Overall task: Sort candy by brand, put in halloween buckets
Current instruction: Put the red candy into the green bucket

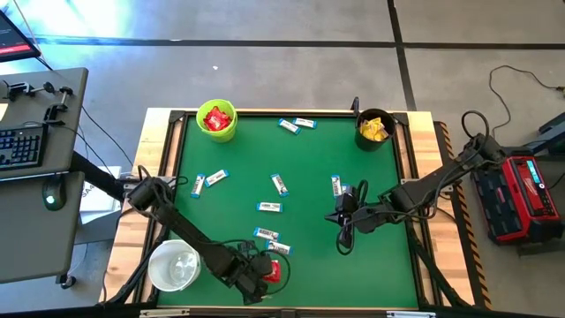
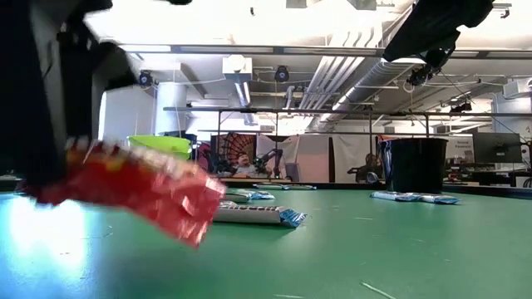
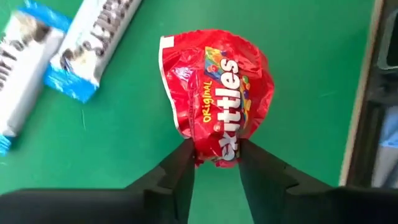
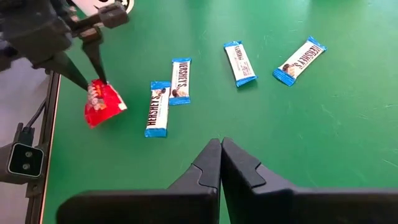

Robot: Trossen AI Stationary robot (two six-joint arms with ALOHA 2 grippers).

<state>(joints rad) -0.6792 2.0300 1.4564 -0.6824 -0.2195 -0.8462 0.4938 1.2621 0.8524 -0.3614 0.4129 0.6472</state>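
Left wrist view shows the left pincer [image 3: 214, 155] clamped on one end of a red candy packet [image 3: 217, 93], which extends beyond the fingertips over the green desk [image 3: 298, 62], near its front edge. Two white-and-blue bars [image 4: 168, 96] lie just beside it. The right pincer [image 4: 221, 149] hovers mid-desk, fingers together, well apart from the packet.

A keyboard [image 1: 19, 146] and red case [image 1: 523, 199] flank the table [image 1: 309, 168].

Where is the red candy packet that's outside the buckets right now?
In the high view, the red packet sits near the table's front edge, pinched in the left tool, just right of the white bucket and below two white-and-blue bars.
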